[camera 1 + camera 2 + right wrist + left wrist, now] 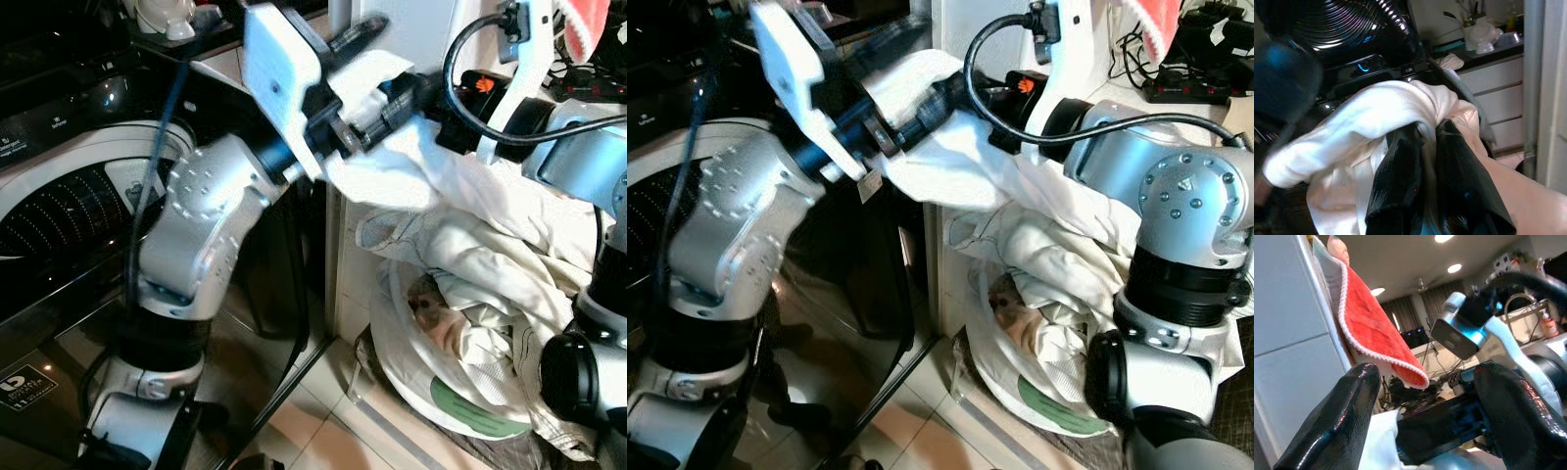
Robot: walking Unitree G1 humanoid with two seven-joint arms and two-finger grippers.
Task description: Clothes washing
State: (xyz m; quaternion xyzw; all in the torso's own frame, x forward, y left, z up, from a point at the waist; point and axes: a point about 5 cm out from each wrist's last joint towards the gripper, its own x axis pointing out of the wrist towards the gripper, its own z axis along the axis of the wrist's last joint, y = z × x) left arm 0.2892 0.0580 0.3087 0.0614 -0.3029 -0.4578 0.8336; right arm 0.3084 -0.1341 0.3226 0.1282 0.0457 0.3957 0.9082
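Observation:
A white garment hangs stretched up out of a pile of pale laundry at the lower right. My right gripper is shut on a bunched fold of it, held high beside the washer. My left gripper reaches in from the left; its fingers stand open on either side of the same fold, facing the right wrist. The top-loading washing machine stands at the left, and its ribbed drum shows through the opening.
The pile sits in a white hamper with a green label, on the tiled floor by a white cabinet side. A red towel hangs above at the right. Cables and a power strip lie behind my right arm.

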